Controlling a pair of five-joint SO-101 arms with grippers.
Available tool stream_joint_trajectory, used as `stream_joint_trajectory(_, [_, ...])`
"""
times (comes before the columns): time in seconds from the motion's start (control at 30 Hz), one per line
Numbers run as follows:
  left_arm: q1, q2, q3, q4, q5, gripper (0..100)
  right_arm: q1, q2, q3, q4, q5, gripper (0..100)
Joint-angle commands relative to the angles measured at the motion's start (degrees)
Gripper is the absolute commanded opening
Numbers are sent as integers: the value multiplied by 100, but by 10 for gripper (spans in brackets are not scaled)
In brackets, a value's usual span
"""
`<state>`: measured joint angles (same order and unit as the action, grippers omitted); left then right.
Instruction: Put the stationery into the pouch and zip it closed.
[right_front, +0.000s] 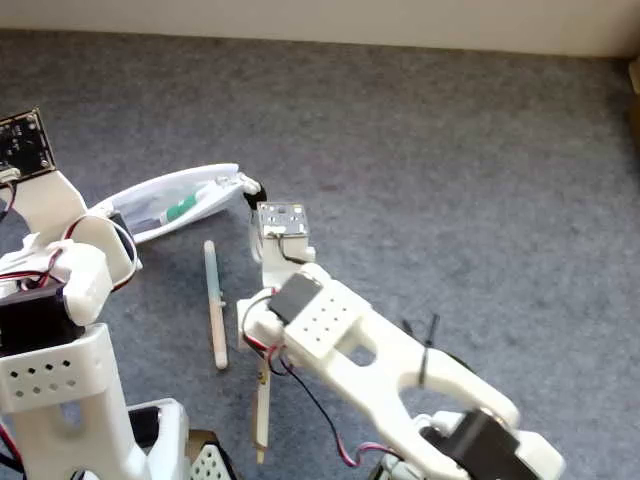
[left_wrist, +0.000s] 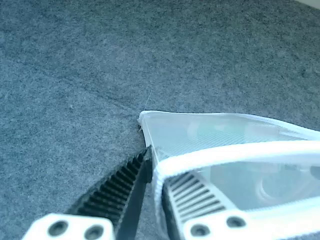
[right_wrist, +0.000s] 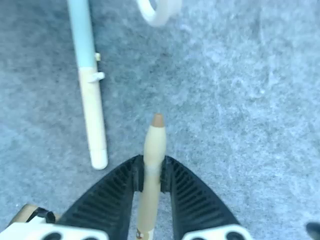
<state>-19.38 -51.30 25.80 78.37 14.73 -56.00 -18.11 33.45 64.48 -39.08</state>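
The pouch (right_front: 180, 205) is held up over the grey felt-like table cover (right_front: 450, 150), towards the left arm's side, long and see-through white; something green and white shows through its wall, though I cannot make out what it is. The left gripper (left_wrist: 155, 175) has hold of it at one end; from its own wrist the ribbed black fingers (left_wrist: 120, 190) are pinched onto the white rim of the pouch, with the mesh side stretching away beyond them.

Just below the pouch a pale blue and cream pen (right_front: 214, 300) lies loose on the cover, touching neither arm; it runs roughly straight towards the arms' bases.

Beside it, a little to the right, the right arm comes in from the lower right corner; the right gripper (right_wrist: 151, 167) is clamped on a cream pen (right_wrist: 154, 150), the two black fingers pressed against its barrel from either side and its brownish tip poking out past them. From above, the rest of that cream pen juts out from under the arm towards the near edge, close to the loose pen but apart from it.
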Motion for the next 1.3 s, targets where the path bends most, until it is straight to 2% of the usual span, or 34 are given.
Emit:
stream_joint_trajectory(0.0, [-31, -119, -312, -237, 62, 7, 31, -1349, 189, 57, 431, 5])
stream_joint_trajectory(0.13, [-22, -101, -312, -237, 62, 7, 48, -2501, 505, 66, 914, 5])
stream_joint_trajectory(0.33, [-22, -92, -312, -237, 53, 7, 532, -4084, 505, -4, 2066, 5])
stream_joint_trajectory(0.43, [75, -101, -312, -237, 62, 7, 699, -4681, 330, -558, 2673, 5])
stream_joint_trajectory(0.57, [356, -101, -312, -237, 62, 7, 725, -5059, 277, -1631, 3411, 5])
stream_joint_trajectory(0.73, [365, -101, -312, -237, 44, 7, 743, -5059, 303, -3143, 3947, 5])
stream_joint_trajectory(1.1, [382, -75, -312, -237, 44, 7, 725, -5051, 330, -6343, 4536, 5])
stream_joint_trajectory(1.27, [382, -75, -312, -237, 44, 7, 725, -4822, 813, -7732, 4738, 5])
